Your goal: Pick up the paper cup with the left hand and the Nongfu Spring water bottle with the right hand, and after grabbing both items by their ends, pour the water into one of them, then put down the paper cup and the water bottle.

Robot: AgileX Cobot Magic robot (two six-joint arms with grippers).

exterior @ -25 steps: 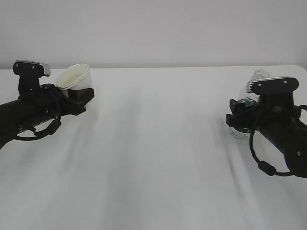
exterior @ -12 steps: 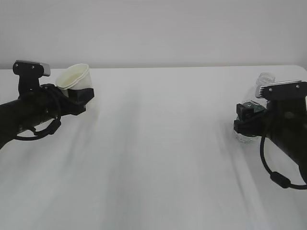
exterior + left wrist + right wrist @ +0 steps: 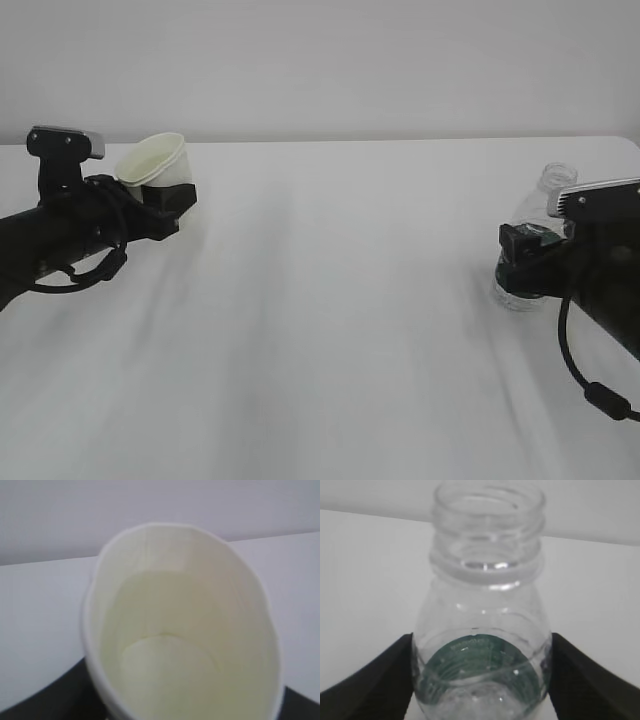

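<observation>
**Right arm carries bottle toward the table's right edge; cup stays put**

A white table [image 3: 330, 330] fills the scene, with 2 black robot arms, 1 at each side. At the far left, the left hand [image 3: 165, 197] holds the paper cup [image 3: 158, 163] clamped between its fingers near the cup's base. The cup tilts with its mouth up and toward the arm. The wrist camera looks into its pale cream inside. This arm and cup match the frame from 1 second earlier.

At the right, the right hand [image 3: 520, 258] grips the Nongfu Spring water bottle [image 3: 535, 232] around its lower body, 1 black finger [image 3: 365, 680] on each side. The bottle has no cap and its neck leans toward the arm. The water [image 3: 480, 700] sits low in the bottle. Since 1 second ago, this arm and bottle have shifted right and slightly down in the picture, closer to the table's right edge.
</observation>
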